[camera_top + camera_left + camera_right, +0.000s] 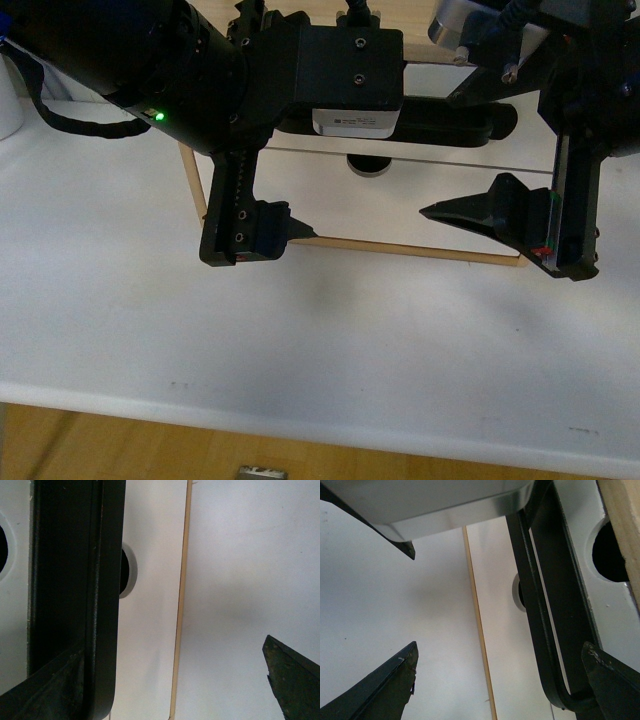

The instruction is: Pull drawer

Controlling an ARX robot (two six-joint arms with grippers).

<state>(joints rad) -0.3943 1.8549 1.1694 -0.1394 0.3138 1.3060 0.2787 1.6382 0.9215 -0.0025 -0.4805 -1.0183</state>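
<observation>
The drawer [400, 195] is a white front with a half-round notch [370, 165], set in a light wooden box [400, 248] at the table's middle. Its long black bar handle [450, 122] runs across the top. My left gripper [305, 180] is open over the handle's left part; in the left wrist view the handle [75, 580] lies against one finger [50, 692], and the other finger [292, 680] is far off. My right gripper [440, 155] is open around the handle's right part. In the right wrist view the handle [545, 630] passes between the fingers, close to one fingertip [615, 680].
The box stands on a white table whose front edge [300, 410] runs across the bottom, with wooden floor below. A white object [8, 110] sits at the far left. Beyond the handle a second white panel with a round hole [610, 550] shows.
</observation>
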